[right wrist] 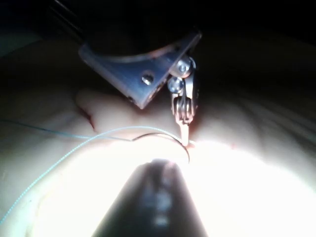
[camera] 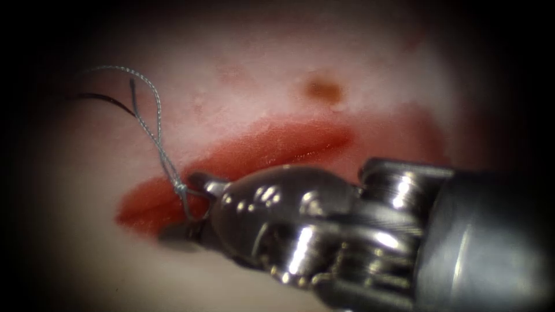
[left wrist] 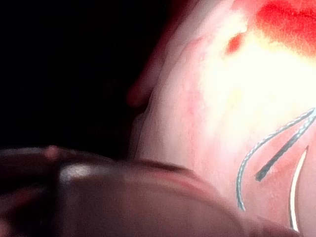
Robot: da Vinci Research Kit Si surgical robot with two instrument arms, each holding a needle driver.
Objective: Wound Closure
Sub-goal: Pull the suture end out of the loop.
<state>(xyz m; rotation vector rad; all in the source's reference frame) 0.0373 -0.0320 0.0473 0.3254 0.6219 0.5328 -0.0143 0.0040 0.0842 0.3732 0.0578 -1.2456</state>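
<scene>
The tissue (camera: 243, 86) carries a red cut (camera: 272, 144) that runs from lower left to upper right. My right tool (camera: 193, 208) reaches in from the right to the cut's left end. Its jaws stand open around the grey thread (camera: 155, 124), just below a knot (camera: 180, 188). The thread loops up and left from there, with a short cut end (camera: 132, 95) beside it. The dark curved needle (camera: 107, 101) lies on the tissue left of the cut, outside it. In the right wrist view my left tool (right wrist: 185, 140) meets the needle (right wrist: 163, 134) near one end, jaws together on it.
Red tissue shows at the cut's left end. A brown spot (camera: 324, 89) marks the tissue above the cut. The left wrist view has the thread loop (left wrist: 269, 143), a cut end (left wrist: 281, 155) and the needle (left wrist: 295, 192) lying on pale tissue.
</scene>
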